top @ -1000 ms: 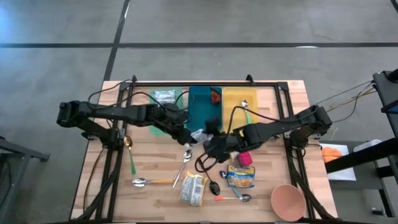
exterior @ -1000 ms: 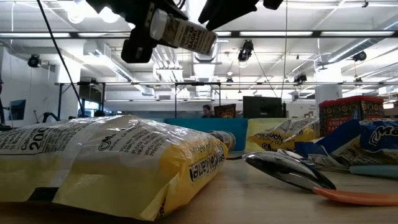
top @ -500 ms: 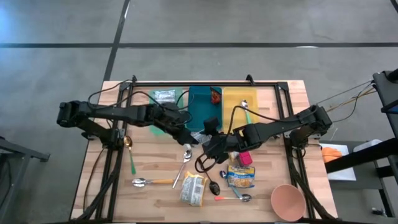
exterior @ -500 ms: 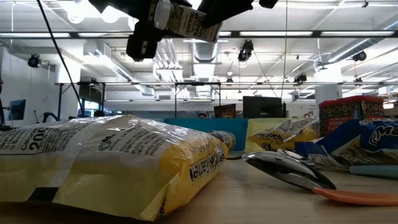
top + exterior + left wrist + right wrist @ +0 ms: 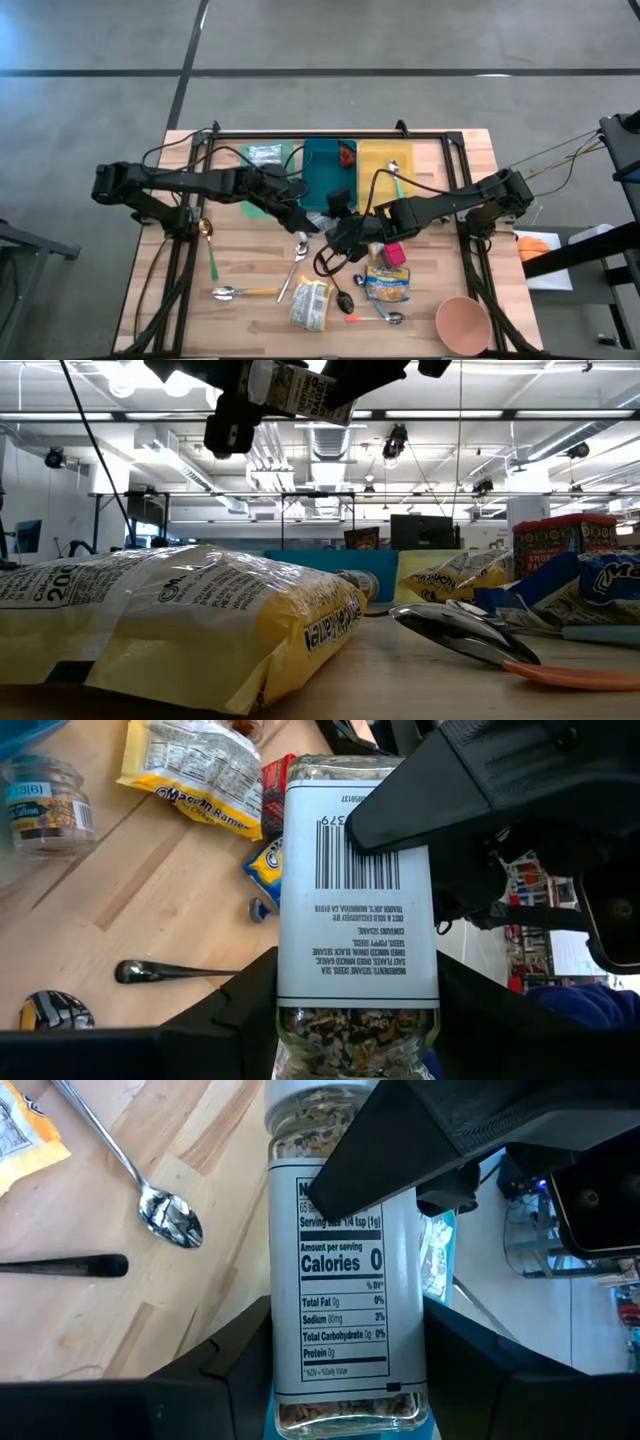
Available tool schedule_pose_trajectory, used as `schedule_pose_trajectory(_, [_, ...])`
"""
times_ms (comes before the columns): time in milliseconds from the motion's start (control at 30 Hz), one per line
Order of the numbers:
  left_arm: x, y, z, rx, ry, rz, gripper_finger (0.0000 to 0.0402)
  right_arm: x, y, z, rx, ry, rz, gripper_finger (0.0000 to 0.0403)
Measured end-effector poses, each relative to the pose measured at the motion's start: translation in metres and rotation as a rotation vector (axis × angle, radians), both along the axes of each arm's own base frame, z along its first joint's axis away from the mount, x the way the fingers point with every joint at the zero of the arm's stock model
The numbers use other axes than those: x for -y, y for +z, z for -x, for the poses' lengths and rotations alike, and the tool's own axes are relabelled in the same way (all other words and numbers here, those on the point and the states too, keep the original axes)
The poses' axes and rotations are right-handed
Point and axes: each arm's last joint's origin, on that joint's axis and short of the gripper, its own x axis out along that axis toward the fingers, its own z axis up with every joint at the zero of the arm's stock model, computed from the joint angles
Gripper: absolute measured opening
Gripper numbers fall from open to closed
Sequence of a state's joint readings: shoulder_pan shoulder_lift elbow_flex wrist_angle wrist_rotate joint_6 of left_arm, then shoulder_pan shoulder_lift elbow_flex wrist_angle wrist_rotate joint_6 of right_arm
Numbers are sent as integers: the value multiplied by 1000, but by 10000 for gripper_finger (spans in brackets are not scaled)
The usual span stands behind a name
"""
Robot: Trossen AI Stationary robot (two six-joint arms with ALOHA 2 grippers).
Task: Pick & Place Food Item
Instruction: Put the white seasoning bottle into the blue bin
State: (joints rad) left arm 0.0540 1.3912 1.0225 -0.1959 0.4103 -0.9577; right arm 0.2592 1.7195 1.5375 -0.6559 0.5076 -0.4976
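The seasoning jar was up in the air above the middle of the table, lying roughly level between my two grippers, its white label with the barcode facing my left wrist camera and the nutrition panel facing my right one. My left gripper had its fingers clamped on either side of one end of the jar, where the seeds showed through the glass. My right gripper met it from the opposite side, its fingers flanking the other end; they looked closed against the glass, though from these angles I could not be sure how firmly they pressed. In the low view the jar hung high between both sets of dark fingers.

Both my arms reached inward from the table's sides, elbows low, wrists nearly touching at the centre. Beneath them lay a metal spoon, a yellow snack packet and a yellow bag. A teal tray and a yellow tray sat just behind, and a pink bowl stood near the table's front right corner.
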Motion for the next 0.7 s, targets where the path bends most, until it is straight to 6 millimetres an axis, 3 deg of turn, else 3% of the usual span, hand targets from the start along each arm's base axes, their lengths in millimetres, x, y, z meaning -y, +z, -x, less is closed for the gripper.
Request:
schedule_pose_trajectory(300, [0,0,0,-4,1,19,200,0,0,0,16,-30,-28,193])
schedule_pose_trajectory(533, [0,4,-1,24,-5,46,350,0,0,1,49,-105,-96,193])
schedule_pose_trajectory(700, [-3,12,2,54,43,82,393,2,6,5,113,-238,-215,193])
